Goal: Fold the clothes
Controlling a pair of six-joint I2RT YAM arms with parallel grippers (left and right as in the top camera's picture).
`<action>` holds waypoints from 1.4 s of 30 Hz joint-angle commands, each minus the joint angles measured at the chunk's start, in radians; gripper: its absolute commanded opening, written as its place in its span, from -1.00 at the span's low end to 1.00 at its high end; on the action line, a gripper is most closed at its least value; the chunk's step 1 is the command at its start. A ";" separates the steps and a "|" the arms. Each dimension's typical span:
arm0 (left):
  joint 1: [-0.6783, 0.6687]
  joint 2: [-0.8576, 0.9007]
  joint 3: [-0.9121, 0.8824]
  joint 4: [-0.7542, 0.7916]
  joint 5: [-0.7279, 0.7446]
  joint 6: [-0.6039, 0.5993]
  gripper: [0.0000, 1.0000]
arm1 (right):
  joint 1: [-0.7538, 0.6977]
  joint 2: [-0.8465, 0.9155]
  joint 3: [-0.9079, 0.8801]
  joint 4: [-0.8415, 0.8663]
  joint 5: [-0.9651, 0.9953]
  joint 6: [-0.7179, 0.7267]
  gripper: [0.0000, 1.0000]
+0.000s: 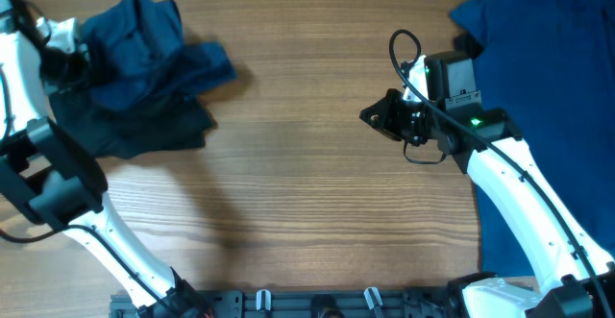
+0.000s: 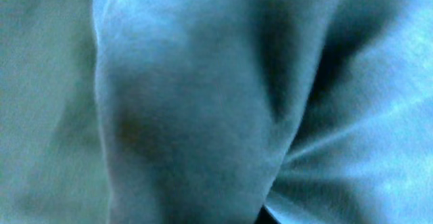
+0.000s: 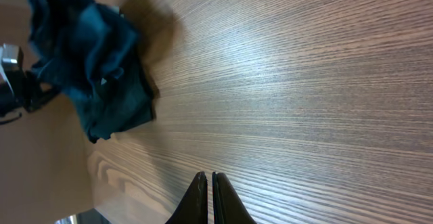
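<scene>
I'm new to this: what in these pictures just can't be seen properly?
- Left wrist view: blurred blue fabric fills the frame, hiding the left fingers; open or shut is unknowable.
- Overhead: the blue garment at the right runs off the frame edges and under the right arm; its type is unclear.
- Overhead: the crumpled clothes pile hides how many pieces it holds.
</scene>
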 commanded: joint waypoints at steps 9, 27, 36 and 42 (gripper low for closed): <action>0.123 -0.072 0.011 -0.081 0.433 -0.042 -0.92 | 0.001 -0.006 0.000 0.025 0.000 0.013 -0.89; -0.534 -0.375 0.011 0.011 0.518 -0.163 -0.92 | 0.000 -0.007 0.000 0.056 -0.088 -0.290 -0.75; -0.693 -0.375 0.011 0.071 0.512 -0.225 -0.92 | -0.057 -0.011 0.001 -0.023 0.251 -0.192 -0.23; -0.890 -0.375 0.011 0.169 0.494 -0.227 -0.92 | -0.310 -0.072 0.025 -0.089 0.277 -0.159 -0.22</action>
